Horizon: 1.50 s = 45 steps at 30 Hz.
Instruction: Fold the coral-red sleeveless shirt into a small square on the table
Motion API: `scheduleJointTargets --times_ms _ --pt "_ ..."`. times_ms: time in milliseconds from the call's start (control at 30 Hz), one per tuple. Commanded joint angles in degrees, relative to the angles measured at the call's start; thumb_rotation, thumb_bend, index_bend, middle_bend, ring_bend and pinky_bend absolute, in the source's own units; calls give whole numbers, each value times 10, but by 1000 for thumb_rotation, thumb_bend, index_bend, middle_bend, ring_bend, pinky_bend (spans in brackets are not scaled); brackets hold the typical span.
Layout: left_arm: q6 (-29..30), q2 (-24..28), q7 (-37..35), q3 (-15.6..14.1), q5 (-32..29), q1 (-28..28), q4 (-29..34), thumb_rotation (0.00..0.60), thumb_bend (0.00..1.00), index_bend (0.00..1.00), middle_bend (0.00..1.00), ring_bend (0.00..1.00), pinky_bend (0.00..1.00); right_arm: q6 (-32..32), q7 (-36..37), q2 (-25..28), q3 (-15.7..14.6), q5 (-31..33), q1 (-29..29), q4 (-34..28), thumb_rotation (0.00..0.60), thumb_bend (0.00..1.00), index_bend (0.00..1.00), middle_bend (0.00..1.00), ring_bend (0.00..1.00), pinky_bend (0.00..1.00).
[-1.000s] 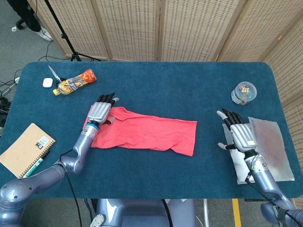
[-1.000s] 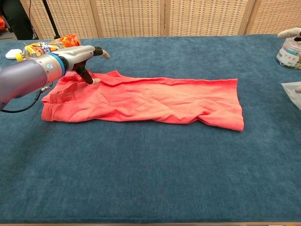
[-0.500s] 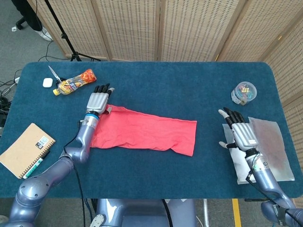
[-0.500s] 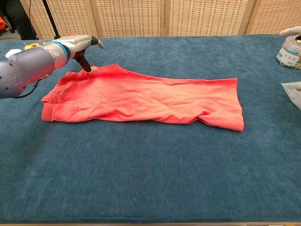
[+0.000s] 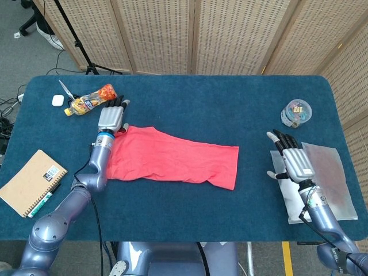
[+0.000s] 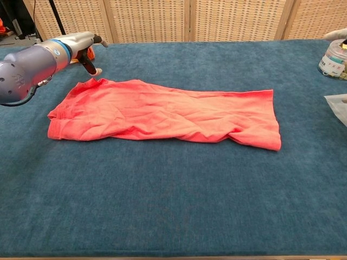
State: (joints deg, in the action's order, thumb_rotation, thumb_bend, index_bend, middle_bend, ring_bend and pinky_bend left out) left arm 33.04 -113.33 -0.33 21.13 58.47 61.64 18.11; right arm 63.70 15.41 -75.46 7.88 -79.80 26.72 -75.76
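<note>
The left hand (image 5: 112,118) has its fingers extended and slightly apart, gripping nothing; it sits just past the far left corner of the shirt (image 5: 172,161), and whether a fingertip touches the cloth I cannot tell. The right hand (image 5: 293,162) also hovers open and flat, fingers spread and holding nothing, above a pale sheet (image 5: 328,178) at the right side of the table (image 5: 201,103), well apart from the shirt. The shirt lies in the middle of the table as a long band running left to right, smoothed but a little wrinkled near its right end. It looks folded lengthwise already, though I cannot tell how many layers. By my judgement the task is about half done: the band has yet to be folded across, end over end, into a small square.
</note>
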Motion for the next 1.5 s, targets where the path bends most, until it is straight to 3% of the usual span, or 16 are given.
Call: scheduleJointTargets --times_ms 33,333,500,800,1000,1500 --pt "43 36 -39 -18 37 -26 52 600 368 0 0 0 0 1 0 1 -1 -2 0 -2 600 98 0 0 0 0" --pt "99 195 -88 -102 133 -124 297 600 356 0 0 0 0 5 -2 5 -2 -5 -3 -13 600 105 0 0 0 0" --pt "126 259 -122 -147 186 -163 369 600 357 6 0 0 0 8 -3 6 -3 -8 -4 -17 600 105 0 0 0 0" --pt "159 260 -198 -197 247 -195 321 600 359 220 0 0 0 7 -8 5 -3 -8 -3 -20 600 105 0 0 0 0" --pt "170 232 -241 -209 262 -205 265 600 361 311 0 0 0 7 -12 4 -3 -7 -3 -22 600 113 0 0 0 0" --pt "205 170 -337 -245 313 -218 141 600 362 337 0 0 0 7 -17 2 0 -1 -4 -24 600 156 0 0 0 0"
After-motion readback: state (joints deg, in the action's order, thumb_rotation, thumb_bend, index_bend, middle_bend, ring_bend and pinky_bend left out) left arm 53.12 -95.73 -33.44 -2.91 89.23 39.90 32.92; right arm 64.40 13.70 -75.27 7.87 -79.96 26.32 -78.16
